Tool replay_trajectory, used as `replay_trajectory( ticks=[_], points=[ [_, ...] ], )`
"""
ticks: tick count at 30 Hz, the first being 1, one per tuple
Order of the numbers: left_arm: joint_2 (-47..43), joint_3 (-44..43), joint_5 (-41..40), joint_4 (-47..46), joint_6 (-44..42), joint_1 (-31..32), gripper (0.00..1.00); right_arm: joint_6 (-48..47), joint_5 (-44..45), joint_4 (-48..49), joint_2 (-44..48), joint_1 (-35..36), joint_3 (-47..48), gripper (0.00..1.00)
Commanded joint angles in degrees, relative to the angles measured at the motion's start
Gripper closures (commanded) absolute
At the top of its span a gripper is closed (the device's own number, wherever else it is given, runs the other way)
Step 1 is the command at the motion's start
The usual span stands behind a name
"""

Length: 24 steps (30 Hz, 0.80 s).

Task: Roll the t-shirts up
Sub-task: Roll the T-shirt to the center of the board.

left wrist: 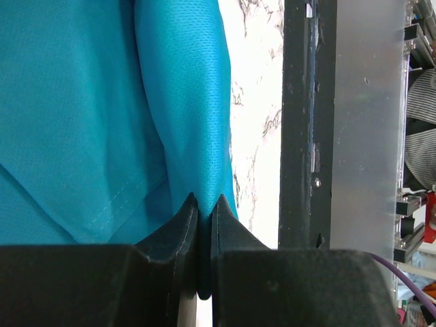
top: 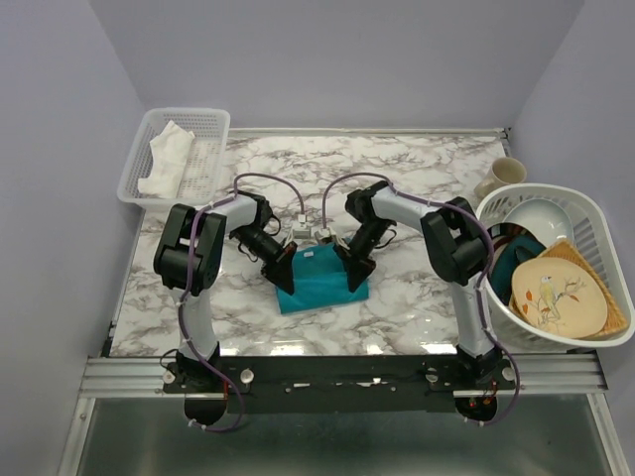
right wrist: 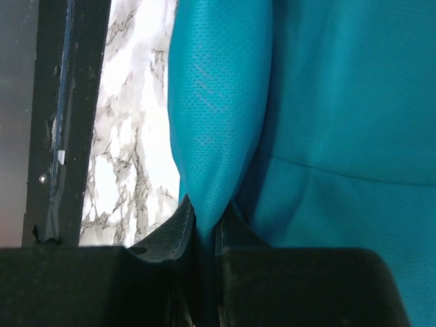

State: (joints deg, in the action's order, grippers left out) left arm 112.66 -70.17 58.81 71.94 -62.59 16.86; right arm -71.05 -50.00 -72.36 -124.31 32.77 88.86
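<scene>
The jaws of the left gripper (left wrist: 204, 202) are clamping tight on a rounded fold of the teal-blue t-shirt (top: 319, 283), with the thin mesh fabric running straight down into the narrow slit between the fingertips. The jaws of the right gripper (right wrist: 204, 206) are doing the same, pinching a matching fold on the other side. The shirt is lying as a compact folded bundle on the marble bench (top: 427, 174), in the middle and toward the near edge, with the left gripper sitting at its left end and the right gripper at its right end. A white tray (top: 203, 124) holding a white cloth (top: 164, 159) is sitting at the far left corner. A round basket (top: 595, 213) of dishes is resting at the right edge, with a mug (top: 504, 177) standing just behind it.
</scene>
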Motion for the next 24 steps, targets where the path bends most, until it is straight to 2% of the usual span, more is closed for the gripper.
replay_trajectory(
  ticks=[1,5,8,9,10,13,19,24],
  points=[
    [1.1,0.5,-5.0,1.6,-0.4,-1.4,1.0,-2.2,3.7,-15.1,-4.4,-0.9,6.0,0.93],
    [0.6,2.3,-9.4,-2.0,1.6,-1.4,1.0,0.7,8.8,-15.1,-8.0,-0.7,8.7,0.9],
    [-2.3,4.7,-14.7,-8.0,4.3,-1.4,0.94,2.2,12.5,-15.1,-11.4,-0.5,9.7,0.9],
    [-3.1,6.5,-16.4,-10.2,5.7,-1.4,0.89,3.7,13.3,-15.1,-13.3,-0.3,10.4,0.89],
    [-4.1,7.5,-17.9,-15.0,8.5,-1.4,0.87,4.6,14.0,-15.2,-14.4,-0.2,11.1,0.89],
    [-7.4,10.1,-20.3,-20.8,9.4,-1.3,0.83,9.1,17.0,-15.2,-17.8,0.7,14.4,0.89],
    [-13.8,12.9,-21.8,-24.0,12.8,-1.2,0.68,11.6,22.7,-15.2,-19.9,4.0,14.4,0.89],
    [-27.7,15.3,-27.3,-24.6,12.1,-1.2,0.54,15.8,28.5,-15.2,-24.0,6.2,15.1,0.89]
  ],
)
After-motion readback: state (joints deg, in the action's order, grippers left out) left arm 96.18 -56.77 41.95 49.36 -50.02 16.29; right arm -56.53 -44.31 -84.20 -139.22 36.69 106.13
